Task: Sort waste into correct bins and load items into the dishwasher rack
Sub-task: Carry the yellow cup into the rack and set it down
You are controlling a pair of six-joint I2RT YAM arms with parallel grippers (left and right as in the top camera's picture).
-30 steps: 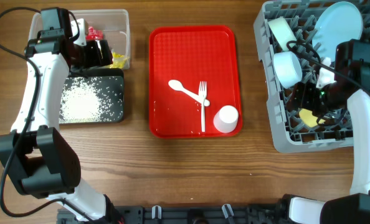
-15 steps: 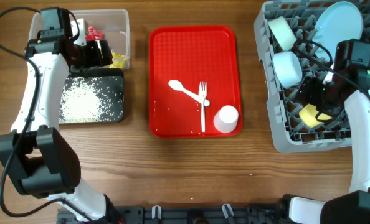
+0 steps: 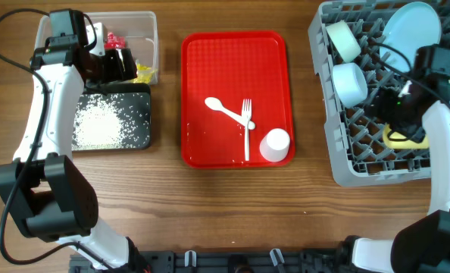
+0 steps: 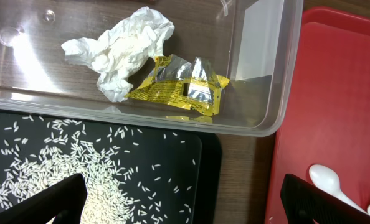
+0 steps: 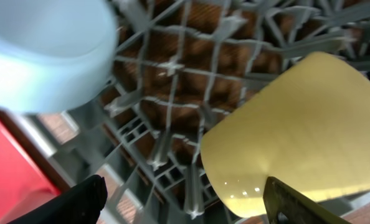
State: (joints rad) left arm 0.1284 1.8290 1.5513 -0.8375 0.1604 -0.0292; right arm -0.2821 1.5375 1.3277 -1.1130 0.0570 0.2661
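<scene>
Dishwasher rack (image 3: 346, 171) on wood table (image 3: 164, 212); left jaws spread, right jaws (over yellow cup (image 5: 297, 124)) unclear.

You've got a flat red tray (image 3: 202, 76) mid-table in the overhead, long side running top to bottom, rounded corners, low raised rim, glossy. It sits flat on a brown wood-grain table (image 3: 232, 212), grain running left-right. Left wrist view catches the tray's corner at the right edge; right wrist shows a blurred red patch bottom-left.
</scene>
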